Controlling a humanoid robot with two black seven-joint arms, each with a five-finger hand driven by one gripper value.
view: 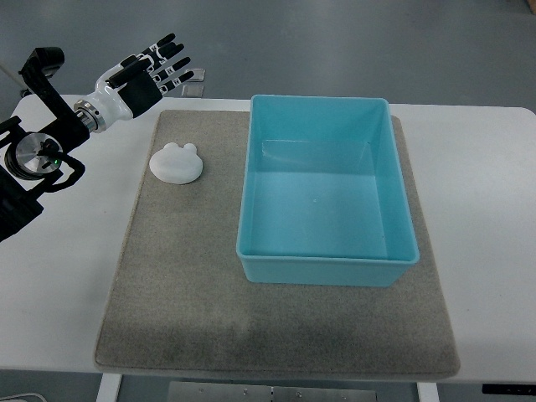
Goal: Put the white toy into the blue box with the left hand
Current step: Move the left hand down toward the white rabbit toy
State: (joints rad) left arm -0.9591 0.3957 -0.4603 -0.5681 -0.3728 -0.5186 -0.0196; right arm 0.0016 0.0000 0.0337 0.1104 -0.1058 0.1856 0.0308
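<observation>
I saw the left robot hand (149, 74) up at the far left corner of the counter (481, 218), its arm coming in from the picture's left edge. Its dark fingers (172, 60) were spread and extended, holding nothing, pointing out past the counter's far edge. The hand was apart from the white toy (177, 162), which lay nearer to me and slightly to the right of it. The toy rested flat on the grey mat (184, 293), close to the mat's left far corner, with two small rounded bumps on its far side. To the toy's right, with a strip of bare mat between them, stood the blue box (327, 268), open at the top and with nothing in it that I could see. The mat covered most of the white counter, and the box sat on its right half
</observation>
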